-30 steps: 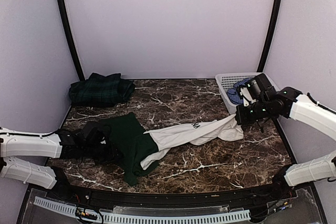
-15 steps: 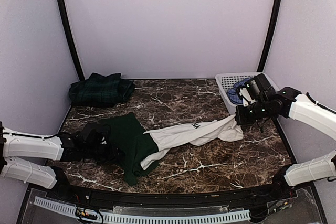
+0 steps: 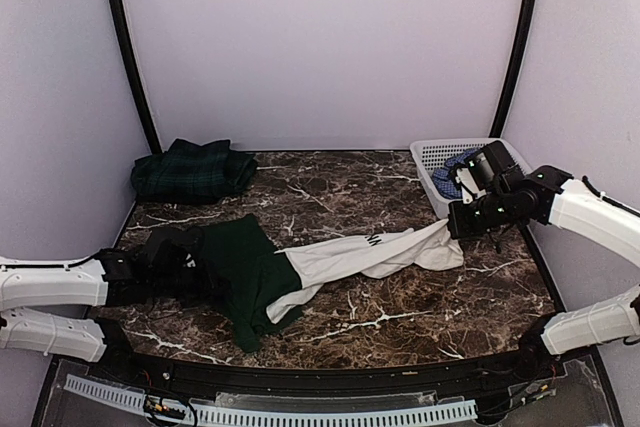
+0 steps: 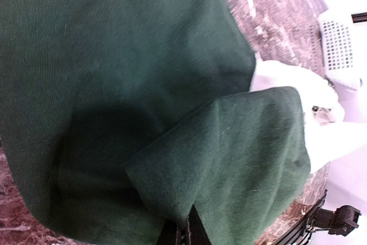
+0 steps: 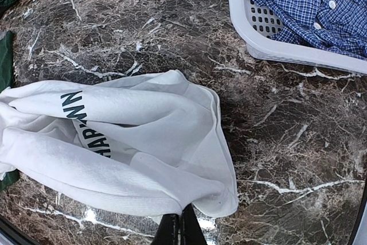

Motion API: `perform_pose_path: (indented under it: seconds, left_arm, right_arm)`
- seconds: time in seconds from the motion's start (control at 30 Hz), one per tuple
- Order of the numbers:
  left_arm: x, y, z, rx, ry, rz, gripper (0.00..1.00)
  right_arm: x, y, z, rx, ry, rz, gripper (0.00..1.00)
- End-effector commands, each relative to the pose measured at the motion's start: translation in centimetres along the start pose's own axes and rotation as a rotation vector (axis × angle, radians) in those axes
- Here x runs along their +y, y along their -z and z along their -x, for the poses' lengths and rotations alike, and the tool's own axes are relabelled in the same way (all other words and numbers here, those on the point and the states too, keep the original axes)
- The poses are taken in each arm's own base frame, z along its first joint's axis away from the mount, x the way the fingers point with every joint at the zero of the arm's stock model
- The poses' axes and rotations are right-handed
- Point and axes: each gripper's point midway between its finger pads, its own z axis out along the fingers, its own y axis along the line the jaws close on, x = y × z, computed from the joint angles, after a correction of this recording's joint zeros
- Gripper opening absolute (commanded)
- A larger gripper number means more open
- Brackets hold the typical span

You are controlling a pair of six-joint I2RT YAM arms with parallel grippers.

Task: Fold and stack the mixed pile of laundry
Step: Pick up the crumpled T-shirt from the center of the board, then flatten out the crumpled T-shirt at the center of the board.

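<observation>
The garment [image 3: 330, 257] lies mid-frame on the surface [image 3: 400, 312], its long axis running left to right (green end left, white end right and slightly higher). The left gripper [image 4: 183, 230] pinches green cloth, and the right gripper [image 5: 180, 226] pinches the white hem.

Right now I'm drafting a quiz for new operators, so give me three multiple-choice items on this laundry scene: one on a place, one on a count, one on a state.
1. Where is the blue check shirt? A) in the white basket B) mid-table C) on the floor
2. How many garments lie on the table outside the basket? A) one B) two C) four
3. The white-and-green garment is: A) neatly folded B) stretched between both grippers C) rolled into a ball

1 A: it lies inside the basket's wall.
2 B: the folded plaid garment and the white-and-green one.
3 B: the left gripper pinches its green end, the right gripper its white end.
</observation>
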Motion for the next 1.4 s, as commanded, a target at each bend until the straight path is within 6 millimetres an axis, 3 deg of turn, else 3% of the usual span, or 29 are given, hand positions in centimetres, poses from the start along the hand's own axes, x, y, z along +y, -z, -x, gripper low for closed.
perform_pose_path:
  seconds: [0.0,0.1,0.13,0.2,0.3,0.33,0.5,0.57,0.77,0.9,1.0,1.13,1.27,1.37]
  left_arm:
    - [-1.9,2.9,2.7,-0.091,-0.043,-0.001,0.00]
    - [-5.1,5.9,5.7,-0.174,-0.104,-0.047,0.00]
    - [-5.4,6.6,6.3,-0.186,-0.117,-0.038,0.00]
    - [-8.5,9.5,9.3,-0.262,-0.179,-0.087,0.00]
    - [-11.0,12.7,12.9,-0.354,-0.228,-0.114,0.00]
    - [-12.7,14.6,14.2,-0.396,-0.263,-0.142,0.00]
    - [-17.0,19.5,17.9,-0.497,-0.354,-0.184,0.00]
    - [-19.0,22.5,18.9,-0.551,-0.376,-0.231,0.00]
    - [-22.1,29.1,18.6,-0.606,-0.397,-0.376,0.00]
    - [-24.5,33.2,16.7,-0.586,-0.466,-0.529,0.00]
    - [-25.7,35.2,15.1,-0.545,-0.519,-0.609,0.00]
    - [-26.9,39.4,13.7,-0.566,-0.575,-0.707,0.00]
    - [-27.4,41.5,13.2,-0.578,-0.585,-0.750,0.00]
    - [-27.6,41.8,13.5,-0.584,-0.584,-0.745,0.00]
  right_arm:
    - [-0.5,1.4,1.7,-0.075,0.007,-0.020,0.00]
    - [-0.6,3.8,4.0,-0.164,0.017,-0.023,0.00]
    - [-0.5,4.8,5.0,-0.201,0.020,-0.021,0.00]
    - [-0.4,6.6,7.1,-0.264,0.037,-0.021,0.00]
    - [-0.2,9.0,10.0,-0.337,0.077,-0.031,0.00]
    - [-0.1,9.7,10.8,-0.359,0.089,-0.036,0.00]
    - [0.4,14.1,14.8,-0.483,0.144,-0.044,0.00]
    - [0.1,16.0,15.7,-0.531,0.155,-0.060,0.00]
    - [0.3,22.5,16.2,-0.661,0.183,-0.009,0.00]
    - [1.7,27.2,15.6,-0.735,0.225,0.111,0.00]
    - [2.7,30.3,14.9,-0.779,0.265,0.187,0.00]
    - [3.6,34.3,14.0,-0.847,0.310,0.274,0.00]
    - [4.0,37.4,13.2,-0.906,0.331,0.335,0.00]
    - [4.0,38.0,13.4,-0.924,0.330,0.338,0.00]
